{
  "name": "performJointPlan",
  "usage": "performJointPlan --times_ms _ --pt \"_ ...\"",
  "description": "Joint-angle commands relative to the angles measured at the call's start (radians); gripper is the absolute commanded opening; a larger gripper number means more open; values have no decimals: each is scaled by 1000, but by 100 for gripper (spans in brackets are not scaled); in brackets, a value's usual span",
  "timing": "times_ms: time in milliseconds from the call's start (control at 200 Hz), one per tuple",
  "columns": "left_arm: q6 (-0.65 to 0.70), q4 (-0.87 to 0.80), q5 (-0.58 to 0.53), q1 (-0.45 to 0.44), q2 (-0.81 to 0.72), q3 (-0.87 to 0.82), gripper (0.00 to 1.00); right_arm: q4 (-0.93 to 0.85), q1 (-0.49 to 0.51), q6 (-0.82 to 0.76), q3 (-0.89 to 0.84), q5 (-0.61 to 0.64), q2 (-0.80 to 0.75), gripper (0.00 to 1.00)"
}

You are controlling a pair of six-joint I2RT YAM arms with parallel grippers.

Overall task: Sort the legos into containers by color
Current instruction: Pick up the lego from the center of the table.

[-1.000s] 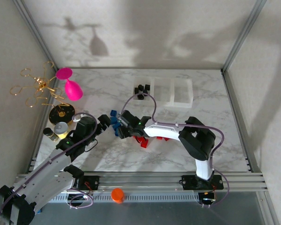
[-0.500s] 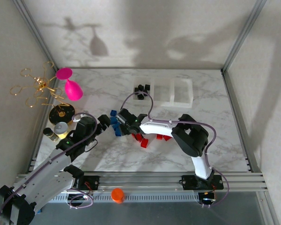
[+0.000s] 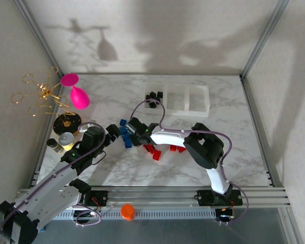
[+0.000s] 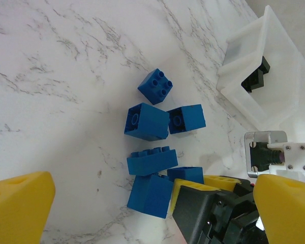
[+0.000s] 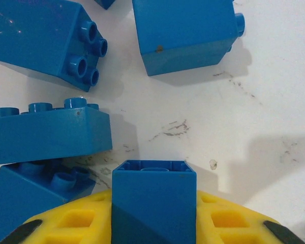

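Several blue legos (image 4: 146, 121) lie clustered on the marble between the two grippers. My right gripper (image 5: 153, 216) is shut on one blue lego (image 5: 153, 188), its yellow pads against the brick's two sides, low over the marble. That gripper (image 3: 136, 133) sits at the right edge of the blue cluster (image 3: 124, 135). My left gripper (image 4: 152, 195) stands wide open just left of the cluster (image 3: 113, 133), holding nothing. Red legos (image 3: 153, 150) lie scattered under the right arm. The clear tray (image 3: 193, 99) holds black legos (image 3: 153, 97) in its left compartment.
A pink goblet (image 3: 79, 95), gold wire rings (image 3: 40, 94), a black disc (image 3: 67, 121) and small jars (image 3: 66, 139) stand along the left side. An orange knob (image 3: 126, 211) sits on the front rail. The right arm's cable (image 3: 152, 109) loops over the marble near the tray.
The right arm has swung its elbow to the left and pushed its gripper slightly further into the blue cluster. The left arm has stayed still.
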Motion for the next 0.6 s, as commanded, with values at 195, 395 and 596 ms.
performJointPlan --times_ms 195,395,596 --pt "1 2 8 4 10 44 100 12 -63 35 -69 -13 -155 27" --pt "12 33 48 0 38 68 100 6 -126 32 -122 -6 -263 27" --pt "7 85 77 -9 76 81 100 -1 -228 20 -149 0 -349 26"
